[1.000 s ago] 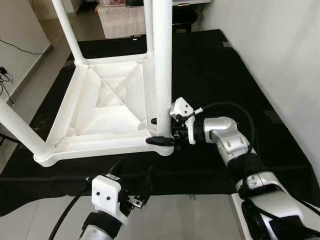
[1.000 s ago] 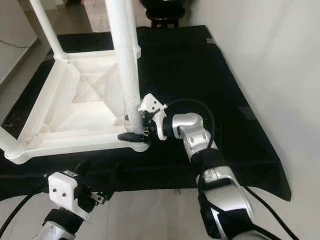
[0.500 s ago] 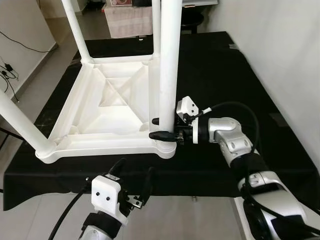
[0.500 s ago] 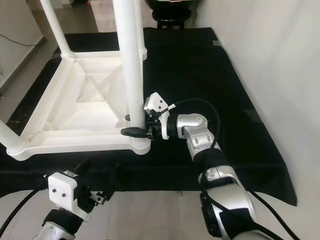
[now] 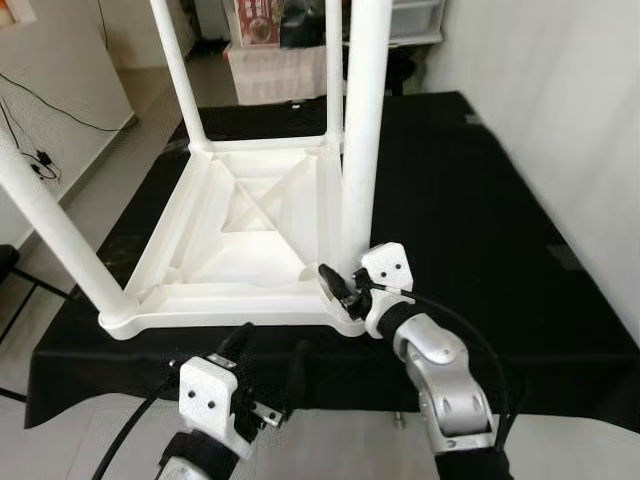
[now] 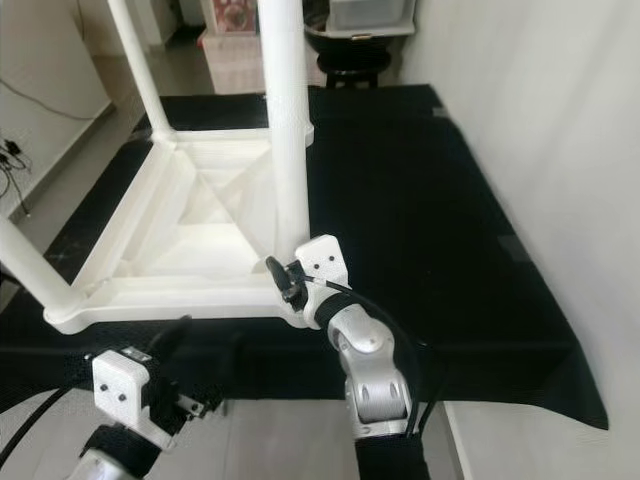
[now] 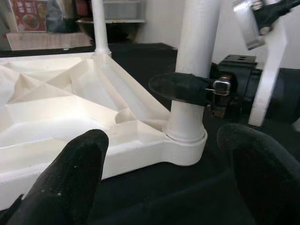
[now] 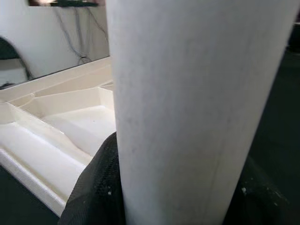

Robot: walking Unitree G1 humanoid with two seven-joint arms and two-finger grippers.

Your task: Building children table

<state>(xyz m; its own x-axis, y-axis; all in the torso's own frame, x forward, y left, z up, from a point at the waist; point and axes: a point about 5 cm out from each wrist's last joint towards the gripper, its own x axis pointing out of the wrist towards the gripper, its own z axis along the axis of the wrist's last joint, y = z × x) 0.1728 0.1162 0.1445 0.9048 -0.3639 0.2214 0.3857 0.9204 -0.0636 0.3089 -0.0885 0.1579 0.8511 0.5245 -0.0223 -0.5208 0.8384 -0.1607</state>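
A white children's table lies upside down on a black cloth, its legs standing up. My right gripper is shut on the near right leg just above its socket at the table's corner. In the right wrist view that leg stands between the black fingers. My left gripper hangs open over the cloth's front edge, short of that corner and touching nothing. In the left wrist view its fingertips frame the leg's base.
A white wall runs close along the right side. The near left leg leans out over the cloth's left edge. A black stool and low furniture stand behind the table. Cables hang on the left wall.
The view has pulled back and tilted up. My right forearm has swung from the right side round to the front, with the gripper still on the leg. The left gripper stays open.
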